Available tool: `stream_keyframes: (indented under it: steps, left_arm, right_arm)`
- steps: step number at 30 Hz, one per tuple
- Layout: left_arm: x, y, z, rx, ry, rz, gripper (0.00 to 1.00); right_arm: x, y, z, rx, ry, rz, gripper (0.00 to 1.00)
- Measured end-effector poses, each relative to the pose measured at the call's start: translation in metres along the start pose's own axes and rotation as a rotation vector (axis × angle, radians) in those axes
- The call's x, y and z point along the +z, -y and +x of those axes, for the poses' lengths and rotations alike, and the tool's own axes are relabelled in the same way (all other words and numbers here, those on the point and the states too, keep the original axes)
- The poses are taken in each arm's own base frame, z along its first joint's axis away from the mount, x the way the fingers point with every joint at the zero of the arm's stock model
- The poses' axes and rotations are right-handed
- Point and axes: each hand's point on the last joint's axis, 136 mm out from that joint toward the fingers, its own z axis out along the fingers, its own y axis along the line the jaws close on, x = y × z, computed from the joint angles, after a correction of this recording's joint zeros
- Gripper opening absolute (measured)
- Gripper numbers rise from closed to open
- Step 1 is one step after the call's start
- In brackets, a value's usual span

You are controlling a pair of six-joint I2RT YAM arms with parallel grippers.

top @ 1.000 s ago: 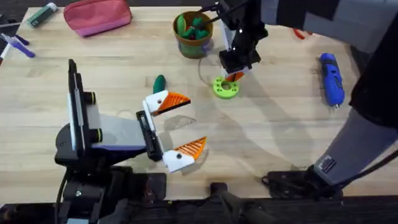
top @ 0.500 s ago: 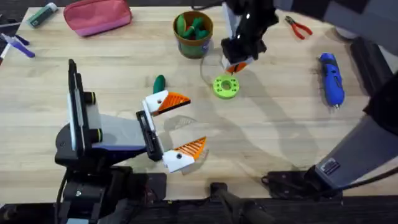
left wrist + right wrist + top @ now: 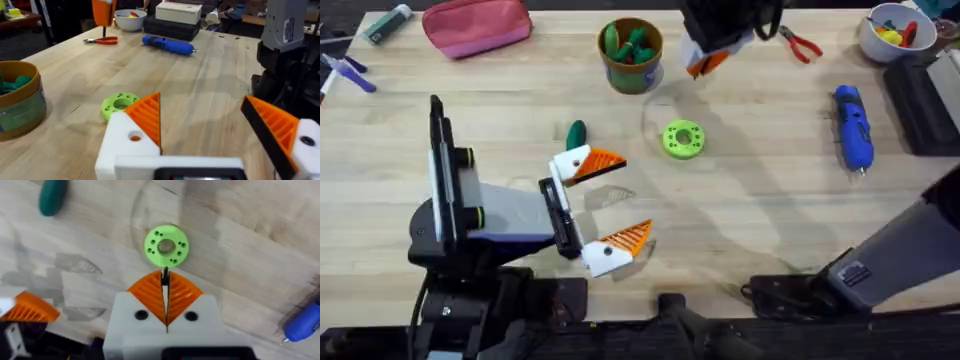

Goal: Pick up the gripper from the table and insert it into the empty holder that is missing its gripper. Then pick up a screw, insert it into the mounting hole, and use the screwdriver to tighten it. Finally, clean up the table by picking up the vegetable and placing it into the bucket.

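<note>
Vegetable (image 3: 576, 132) lies on the table well left of the green ring (image 3: 682, 139), looks light, smooth, slippery, so pinch across its middle; right gripper (image 3: 165, 306) fingers together on a small dark screw, left gripper (image 3: 202, 122) apart.

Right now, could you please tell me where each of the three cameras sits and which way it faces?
Overhead: above the arm bases, looking down and forward over the wooden table; left claw open.
Left wrist: low, facing across the table toward the blue cylindrical screwdriver; its own orange-padded fingers in front.
Right wrist: raised, looking down; right claw shut on a thin dark screw-like piece.
Shared: all three show the bright green flat ring with holes.
</note>
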Motion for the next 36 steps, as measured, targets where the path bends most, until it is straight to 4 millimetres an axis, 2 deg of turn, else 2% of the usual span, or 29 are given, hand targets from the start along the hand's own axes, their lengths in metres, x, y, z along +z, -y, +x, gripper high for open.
stream_keyframes:
  steps: [5,11,21,27,36]
  left_arm:
    - [0.0,0.0,0.0,0.0,0.0,0.0,0.986]
    - [0.0,0.0,0.0,0.0,0.0,0.0,0.986]
    - [0.0,0.0,0.0,0.0,0.0,0.0,0.986]
    - [0.0,0.0,0.0,0.0,0.0,0.0,0.986]
    - [0.0,0.0,0.0,0.0,0.0,0.0,0.985]
  right_arm:
    - [-0.04,-0.029,0.0,-0.1,0.059,-0.024,0.01]
    - [-0.07,-0.07,0.009,-0.27,0.111,-0.061,0.01]
    - [-0.078,-0.133,0.04,-0.576,0.105,-0.107,0.01]
    - [-0.079,-0.148,0.047,-0.681,0.112,-0.117,0.01]
    - [-0.082,-0.178,0.047,-0.818,0.178,-0.143,0.01]
